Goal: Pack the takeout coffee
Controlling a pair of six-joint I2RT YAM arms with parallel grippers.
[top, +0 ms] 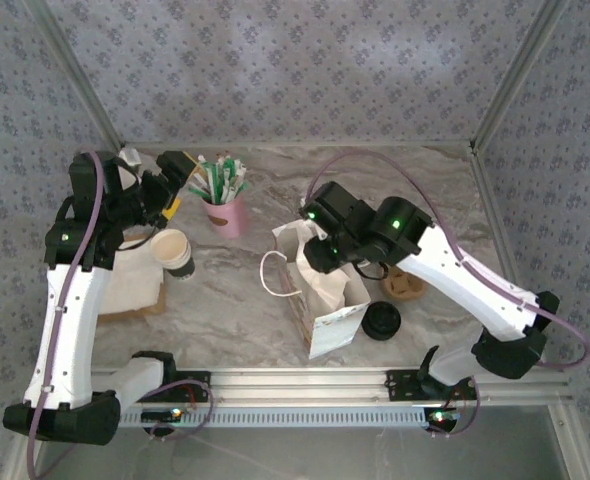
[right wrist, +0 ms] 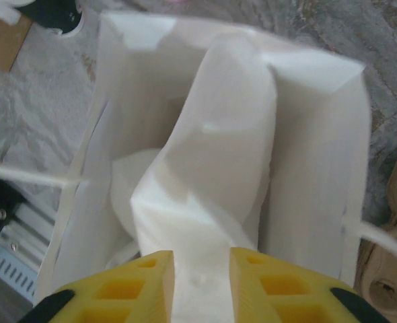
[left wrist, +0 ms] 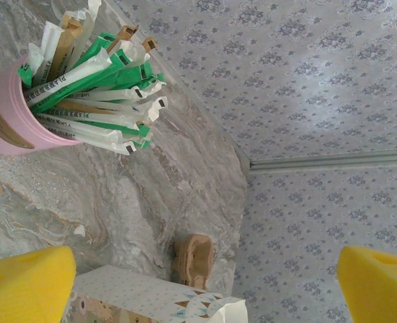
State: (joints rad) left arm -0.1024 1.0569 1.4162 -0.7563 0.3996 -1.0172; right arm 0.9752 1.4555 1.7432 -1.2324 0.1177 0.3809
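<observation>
A grey marbled tabletop [top: 415, 185], enclosed by blue-grey floral-patterned walls [top: 275, 70].

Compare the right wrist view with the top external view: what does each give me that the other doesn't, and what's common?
Right wrist adds: the right gripper closing on a fold of the white paper bag, and a pale rounded shape low inside that I can't identify. Top external adds: the left gripper open by the pink holder, a lidless paper cup, a black round lid beside the bag. Shared: the bag and the cardboard carrier at its side.
</observation>
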